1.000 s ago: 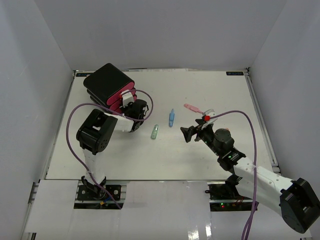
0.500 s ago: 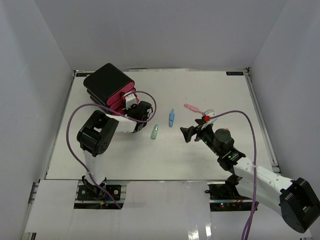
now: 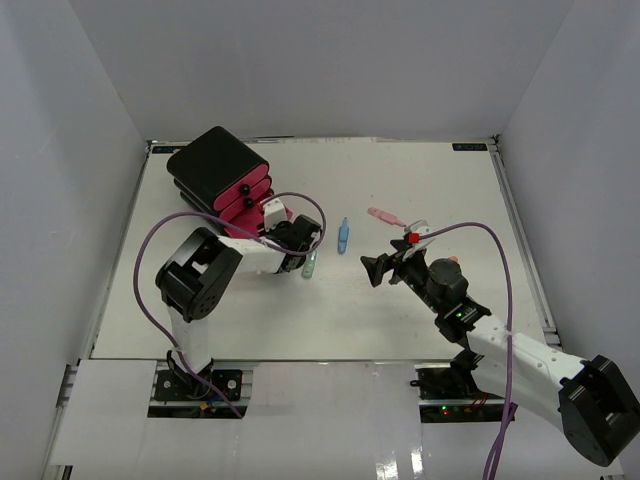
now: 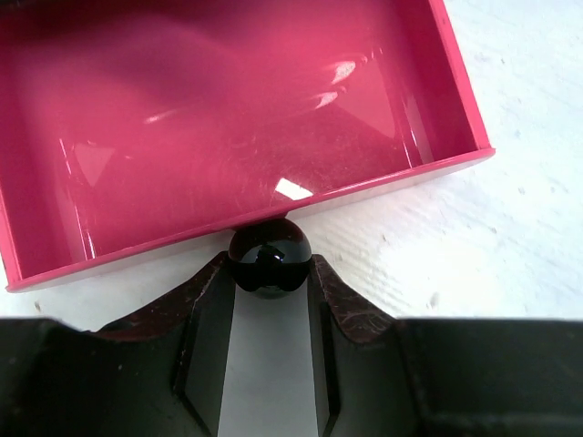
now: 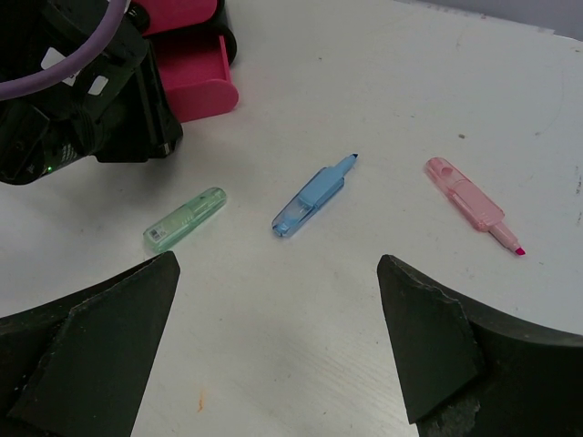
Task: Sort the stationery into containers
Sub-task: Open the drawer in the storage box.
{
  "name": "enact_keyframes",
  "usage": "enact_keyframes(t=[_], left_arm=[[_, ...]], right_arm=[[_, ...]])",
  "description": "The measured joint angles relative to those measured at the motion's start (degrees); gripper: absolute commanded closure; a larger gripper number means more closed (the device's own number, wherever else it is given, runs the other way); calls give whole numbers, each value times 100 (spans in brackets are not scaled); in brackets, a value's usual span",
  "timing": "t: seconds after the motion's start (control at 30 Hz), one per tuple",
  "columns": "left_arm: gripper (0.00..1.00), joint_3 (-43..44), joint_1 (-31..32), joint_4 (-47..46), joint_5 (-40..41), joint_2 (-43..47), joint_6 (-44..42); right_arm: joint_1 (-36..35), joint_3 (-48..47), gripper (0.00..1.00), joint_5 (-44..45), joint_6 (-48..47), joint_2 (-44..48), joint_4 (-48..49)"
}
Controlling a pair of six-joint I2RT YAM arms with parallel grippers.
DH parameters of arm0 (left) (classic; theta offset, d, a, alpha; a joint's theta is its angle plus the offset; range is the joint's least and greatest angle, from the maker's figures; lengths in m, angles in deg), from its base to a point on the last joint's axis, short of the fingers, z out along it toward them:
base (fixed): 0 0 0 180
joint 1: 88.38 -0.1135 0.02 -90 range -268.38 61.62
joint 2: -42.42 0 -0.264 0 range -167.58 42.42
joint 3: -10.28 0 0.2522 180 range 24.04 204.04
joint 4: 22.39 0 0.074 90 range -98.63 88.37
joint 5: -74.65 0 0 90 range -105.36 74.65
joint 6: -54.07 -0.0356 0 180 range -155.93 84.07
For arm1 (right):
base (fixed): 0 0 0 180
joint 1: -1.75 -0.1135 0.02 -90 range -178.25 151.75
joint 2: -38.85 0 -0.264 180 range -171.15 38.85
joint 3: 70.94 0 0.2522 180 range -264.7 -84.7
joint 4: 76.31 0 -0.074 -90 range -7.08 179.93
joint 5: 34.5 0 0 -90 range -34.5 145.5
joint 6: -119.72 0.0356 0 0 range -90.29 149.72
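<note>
The containers are pink-fronted drawers in a black box (image 3: 213, 168) at the back left. My left gripper (image 3: 300, 240) is shut on the black knob (image 4: 269, 258) of the lowest drawer (image 4: 228, 118), which is pulled out and holds nothing. Three pieces of stationery lie mid-table: a green one (image 5: 185, 218) beside the left gripper, a blue one (image 5: 314, 194) and a pink one (image 5: 469, 202). My right gripper (image 5: 278, 273) hovers open, near side of the blue piece, nothing between its fingers.
The left arm (image 5: 82, 118) and its purple cable (image 3: 150, 250) lie between the box and the green piece (image 3: 309, 266). White walls close the table on three sides. The right arm (image 3: 500, 345) stretches from the near right.
My left gripper has moved right, away from the black box, drawing the lowest drawer out by its knob. It now reaches the green piece. The right arm has stayed still.
</note>
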Motion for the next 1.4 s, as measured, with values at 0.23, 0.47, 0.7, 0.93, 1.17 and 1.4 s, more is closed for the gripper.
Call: enact_keyframes(t=[0.23,0.47,0.7,0.93,1.17,1.4], left_arm=[[49,76,267,452,-66,63,385],[36,157,387,621,-295,83,496],[17,227,654,813,-852,315,439],[8,485,863,828,-1836,896,-232],[10,439,831,623,-3038,1849,-1357],[13,267,376,732,-4162,1871,-2052]], right_arm=[[0,0,4,2,0,0,2],[0,0,4,-20,2,11,0],[0,-9,4,-223,-7,177,-98],[0,-166,5,-278,-9,708,-719],[0,-273,4,-293,111,1462,-1451],[0,-271,4,-341,415,2190,-2315]])
